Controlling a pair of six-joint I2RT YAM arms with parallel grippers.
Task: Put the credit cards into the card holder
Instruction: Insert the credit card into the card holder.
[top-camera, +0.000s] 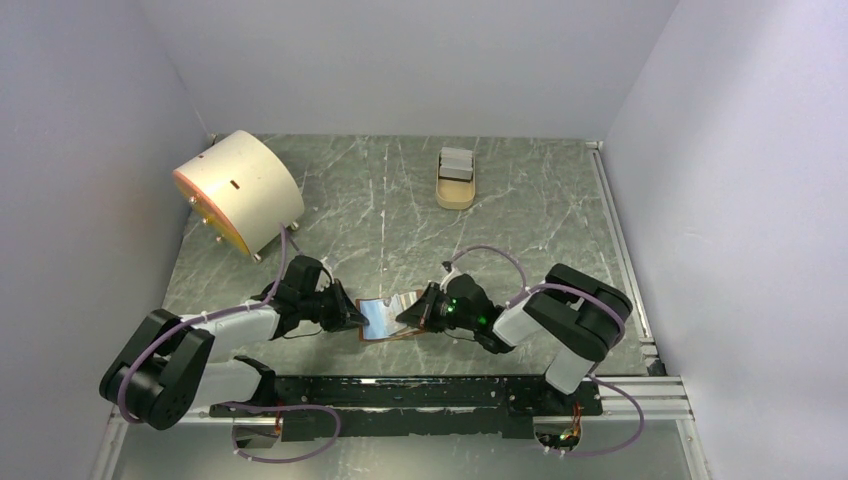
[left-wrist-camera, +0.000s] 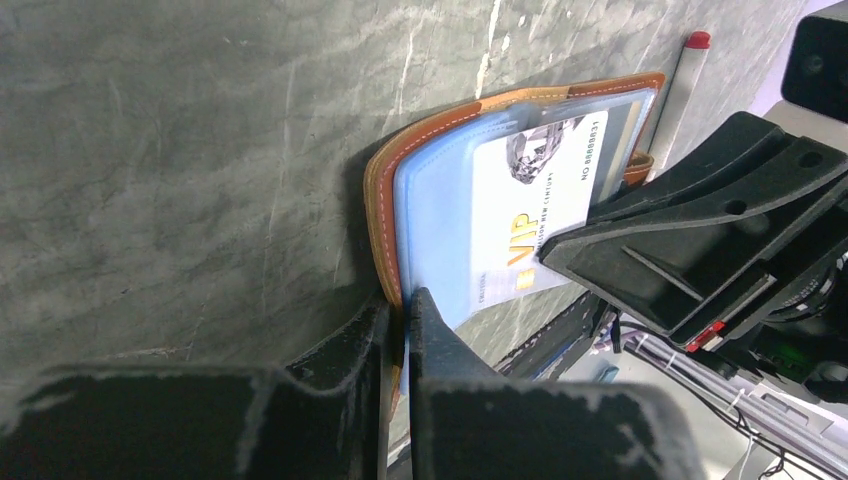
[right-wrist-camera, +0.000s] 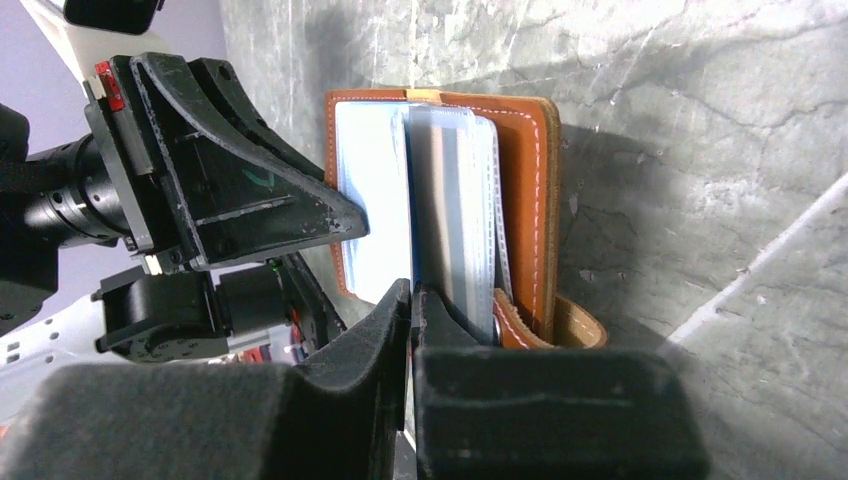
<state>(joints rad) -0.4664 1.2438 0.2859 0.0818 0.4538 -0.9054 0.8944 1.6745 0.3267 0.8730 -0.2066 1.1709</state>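
The brown card holder (top-camera: 382, 318) lies open between my two grippers, its light blue inside up. My left gripper (left-wrist-camera: 405, 300) is shut on the left edge of the card holder (left-wrist-camera: 385, 190). A white credit card (left-wrist-camera: 530, 190) printed VIP sits in a clear sleeve of it. My right gripper (right-wrist-camera: 412, 292) is shut on the edge of an inner sleeve of the card holder (right-wrist-camera: 525, 200). I cannot tell whether the card is in that pinch too. More pale credit cards (top-camera: 457, 160) lie in a tan tray at the back.
The tan oval tray (top-camera: 455, 195) stands at the back centre. A big cream drum (top-camera: 240, 188) stands on its side at the back left. A thin white stick with a red tip (left-wrist-camera: 680, 85) lies just beyond the card holder. Walls enclose the table.
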